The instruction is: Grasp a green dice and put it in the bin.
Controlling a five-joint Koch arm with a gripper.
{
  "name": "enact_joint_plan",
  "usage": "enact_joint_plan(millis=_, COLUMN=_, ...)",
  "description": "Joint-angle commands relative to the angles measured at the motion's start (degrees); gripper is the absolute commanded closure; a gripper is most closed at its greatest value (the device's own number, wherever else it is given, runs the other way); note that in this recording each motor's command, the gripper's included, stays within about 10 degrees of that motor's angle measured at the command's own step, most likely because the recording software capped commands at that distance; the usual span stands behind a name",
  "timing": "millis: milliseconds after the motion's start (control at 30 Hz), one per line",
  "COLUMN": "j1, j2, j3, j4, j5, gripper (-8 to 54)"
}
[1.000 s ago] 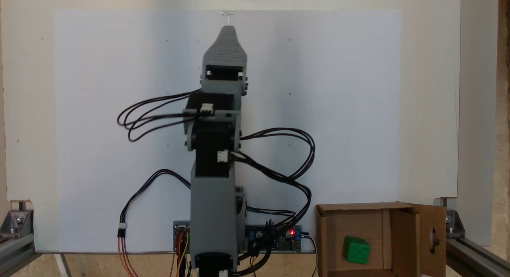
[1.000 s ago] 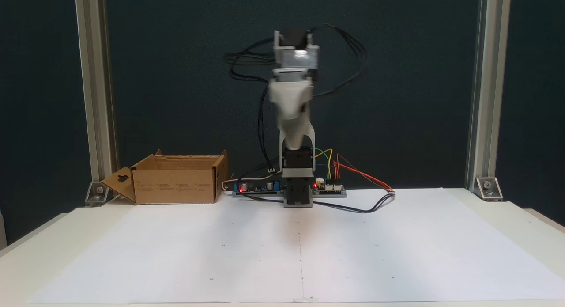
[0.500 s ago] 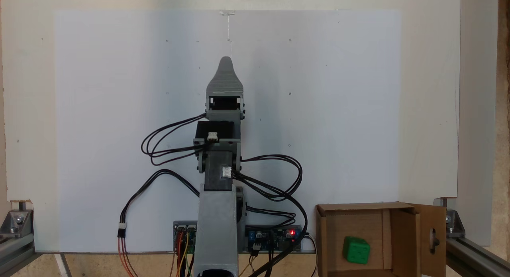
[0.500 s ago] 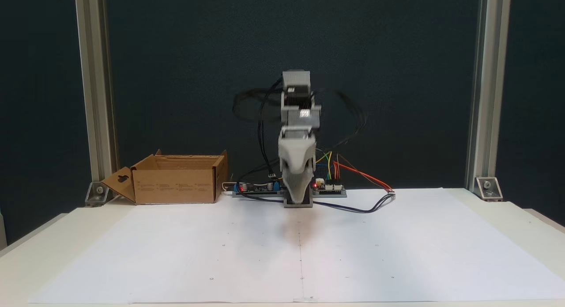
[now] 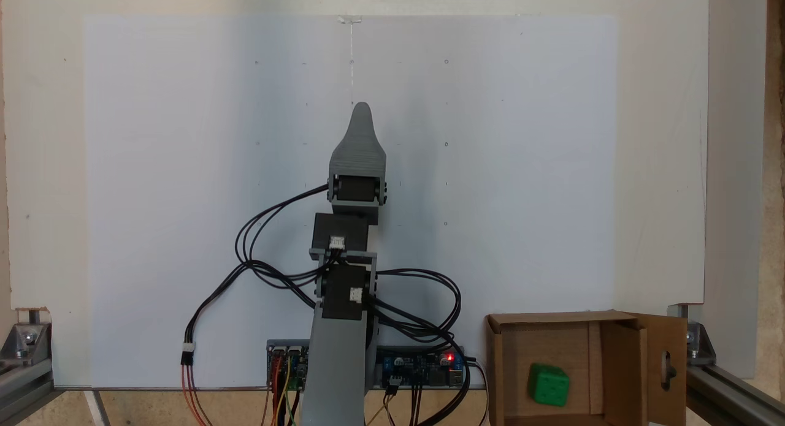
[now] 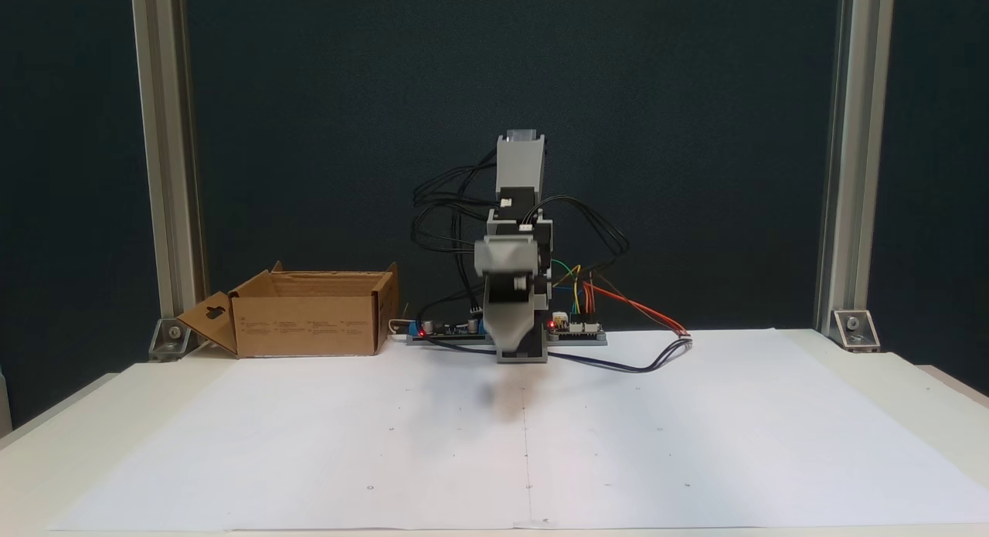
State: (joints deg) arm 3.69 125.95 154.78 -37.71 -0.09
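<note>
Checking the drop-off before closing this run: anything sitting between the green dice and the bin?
Nothing to clear: the green dice already lies on the floor of the bin, seen from above. The hand hangs over the white paper, apart from the box, with nothing in it.

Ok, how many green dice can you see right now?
1. The green dice lies inside the bin, seen from above in a fixed view. The bin's walls could hide more from the other camera.

one fixed view looks straight down, another faces the arm [image 6: 514, 290] frontally (table height) — only the first shows the green dice.
</note>
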Motion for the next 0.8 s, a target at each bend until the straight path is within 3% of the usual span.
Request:
enact_joint_plan(millis=0, j1=-0.09, j2=4.66, j3=0.53, j4=-9.47, j5=1.67, gripper=1.1)
enact_joint_plan(millis=133, j1=-0.18, j2=9.67, j3=4.66, j4=-19.14, j5=1.67, gripper=1.1)
enact_joint_plan(millis=367, j1=-0.09, j2=9.67, j3=11.43, j4=-32.26, j5=1.58, gripper=1.1)
enact_joint_plan(millis=767, j1=0.26, j2=9.67, j3=23.38, j4=-37.88, j5=1.32, gripper=1.1)
